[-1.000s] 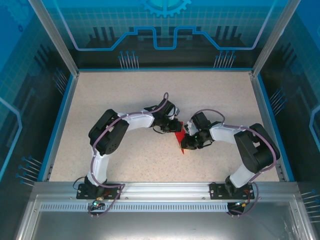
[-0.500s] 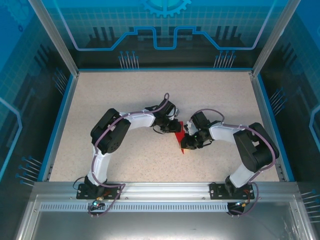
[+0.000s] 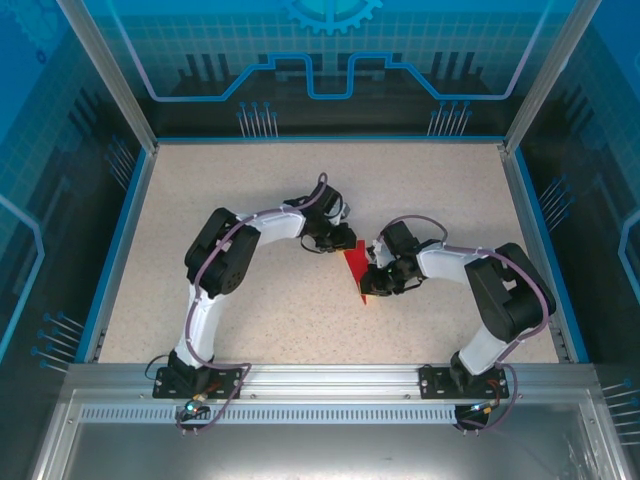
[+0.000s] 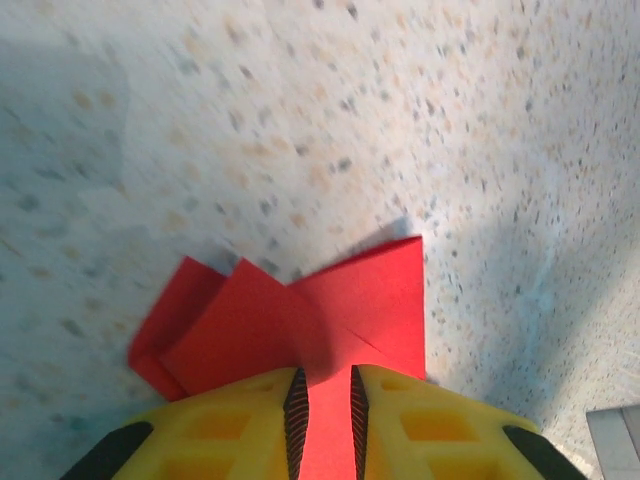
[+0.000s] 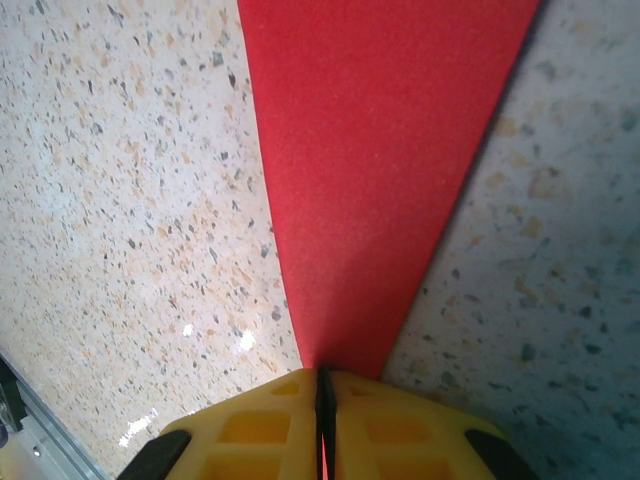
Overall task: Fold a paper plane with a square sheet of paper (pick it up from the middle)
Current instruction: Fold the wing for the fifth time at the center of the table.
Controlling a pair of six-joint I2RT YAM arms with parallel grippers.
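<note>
Item: sheet of paper (image 3: 355, 272), thin, bright red, matte and unmarked, folded into a narrow pointed form. From above it lies near the middle of the table (image 3: 250, 190), its broad end toward the left gripper (image 3: 338, 241) and its tip beside the right gripper (image 3: 374, 284). Left wrist view: the sheet (image 4: 300, 320) shows overlapping flat flaps with sharp straight edges, one squared corner at the right and two angled points at the left, and it casts a thin shadow on the table (image 4: 300, 100). Left gripper (image 4: 323, 385): moulded yellow fingers (image 4: 430, 430) with recessed pockets and black ribbed pads (image 4: 296, 400). The pads stand narrowly apart with red paper visible in the gap, and whether they touch it cannot be told. Right wrist view: the sheet (image 5: 380, 150) is a long wedge with a fine-grained surface, tapering straight into the right gripper (image 5: 322, 385). Its yellow fingers (image 5: 250, 440) are pressed together to a thin dark seam, pinching the narrow end of the paper. Surface: pale speckled table (image 5: 120, 150), stone-like with tan and grey flecks and a slight sheen. Surround: a ribbed aluminium rail (image 3: 330, 385) at the near edge.
</note>
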